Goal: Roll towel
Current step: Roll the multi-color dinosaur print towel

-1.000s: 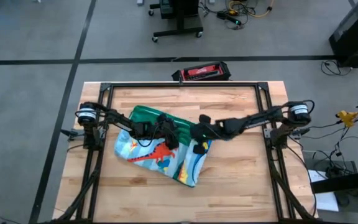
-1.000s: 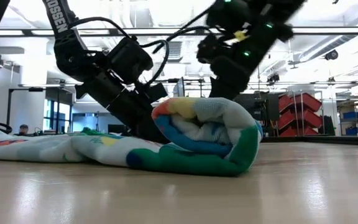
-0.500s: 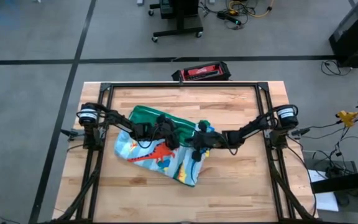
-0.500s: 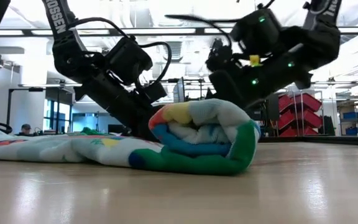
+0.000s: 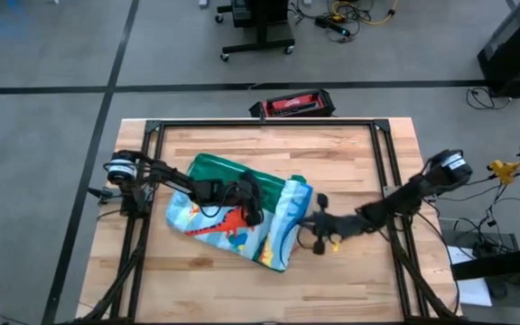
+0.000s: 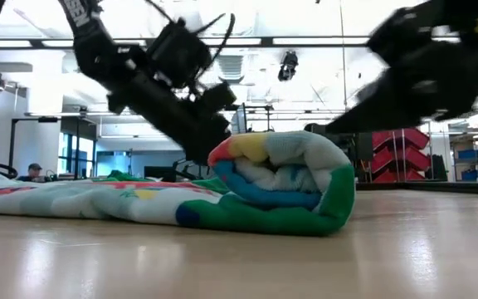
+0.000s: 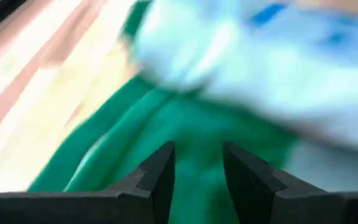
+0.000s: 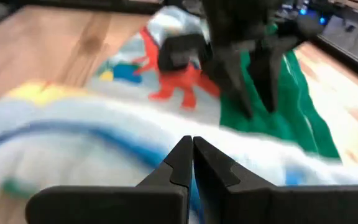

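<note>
While the right arm has swung away from the cloth since a second ago, the large soft towel (image 5: 237, 221), green-bordered with a pale blue centre printed with red, blue and green dinosaurs, lies left of the middle of the pale wooden desk (image 5: 350, 153), much as it did. Its right end is curled over into a thick roll (image 6: 285, 178), and the rest spreads flat toward the left. That roll looks a little fuller and rounder than before, though the low view is too blurred to be sure.

A second ago the right claw (image 5: 319, 236) hung over the right edge of the roll; it now hangs above the bare wood just right of the towel and nearer the front, its fingers pressed together and holding nothing. From the right wrist the towel shows ahead, clear of the closed fingertips (image 8: 184, 154).

The left claw (image 5: 253, 200) remains over the towel's middle, beside the roll. Its fingers (image 7: 157, 174) stand partly apart above the green border with a gap between them; whether they pinch any cloth I cannot tell.
</note>
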Robot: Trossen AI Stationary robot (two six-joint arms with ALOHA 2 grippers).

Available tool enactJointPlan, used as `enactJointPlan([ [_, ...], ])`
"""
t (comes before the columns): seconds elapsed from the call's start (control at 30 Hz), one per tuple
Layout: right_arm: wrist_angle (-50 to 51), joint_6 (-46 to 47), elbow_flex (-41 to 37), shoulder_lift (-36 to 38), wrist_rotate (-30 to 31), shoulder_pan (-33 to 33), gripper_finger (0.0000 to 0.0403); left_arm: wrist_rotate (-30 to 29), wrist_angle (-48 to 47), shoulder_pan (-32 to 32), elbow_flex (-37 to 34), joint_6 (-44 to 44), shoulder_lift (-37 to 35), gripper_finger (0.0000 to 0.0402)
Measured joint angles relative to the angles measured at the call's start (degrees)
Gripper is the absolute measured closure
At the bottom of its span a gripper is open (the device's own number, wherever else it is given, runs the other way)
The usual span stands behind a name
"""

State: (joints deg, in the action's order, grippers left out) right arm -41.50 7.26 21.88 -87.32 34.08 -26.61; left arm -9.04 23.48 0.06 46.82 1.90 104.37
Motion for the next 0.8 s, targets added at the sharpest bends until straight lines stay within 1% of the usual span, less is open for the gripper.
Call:
enactJointPlan([
  [0.07,3.9,3.6,-0.2,0.8,4.4,-3.9,0.0403,2.6,-3.0,-0.3,2.5,2.6,-0.2,0.0283],
  [0.1,6.1,5.6,-0.3,1.0,5.8,-5.5,0.0403,2.8,-4.3,-0.5,3.9,3.2,-0.2,0.0283],
  [0.2,11.1,12.0,-0.1,1.0,6.3,-6.8,0.04,2.8,-9.8,-0.6,7.9,5.1,-0.3,0.0283],
  [0.27,12.8,15.6,0.0,0.9,5.9,-6.6,0.0389,3.0,-11.5,-0.6,9.2,6.5,-0.3,0.0283],
  [0.33,13.5,16.6,0.1,0.5,4.6,-6.3,0.0372,4.8,-11.8,-0.6,9.5,6.6,-0.3,0.0283],
  [0.43,14.2,16.9,0.1,0.2,4.3,-5.8,0.0339,7.2,-11.5,-0.4,9.4,5.8,-0.3,0.0283],
  [0.5,15.0,17.1,0.1,0.2,3.4,-5.7,0.0316,7.7,-10.9,-0.4,9.2,5.4,0.9,0.0283],
  [0.63,17.1,20.1,0.3,-0.3,3.2,-5.3,0.0278,10.9,-10.0,-0.5,9.4,5.1,4.2,0.0283],
  [0.7,18.9,21.9,0.2,-0.3,3.1,-5.1,0.0261,11.5,-10.2,-0.7,10.2,5.0,5.2,0.0283],
  [0.8,19.2,22.8,0.3,-0.9,3.0,-5.0,0.0238,11.5,-12.9,-0.8,11.6,4.6,5.3,0.0283],
])
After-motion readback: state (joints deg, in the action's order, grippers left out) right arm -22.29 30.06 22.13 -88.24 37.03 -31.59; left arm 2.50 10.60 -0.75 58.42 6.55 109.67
